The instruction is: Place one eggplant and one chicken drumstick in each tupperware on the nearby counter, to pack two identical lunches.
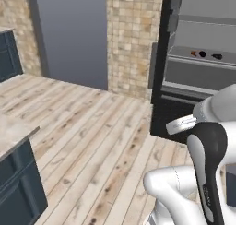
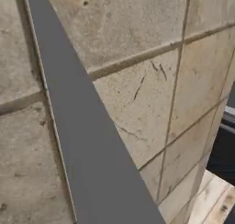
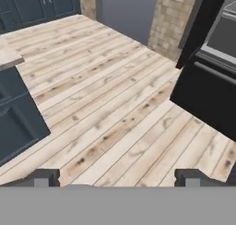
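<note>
The pincer (image 3: 117, 177) hangs over bare plank floor (image 3: 110, 99) with its tips spread wide and nothing between them, so the arm looks stowed for driving. One corner of a blue cupboard (image 1: 11, 135) juts in at left; no tupperware or food can be seen. An open black fridge (image 1: 184, 72) stands ahead.

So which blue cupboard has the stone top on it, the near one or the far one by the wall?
The near blue cupboard at the left carries the beige stone top. The far blue cupboard stands against the brick wall, beyond the wooden floor.
</note>
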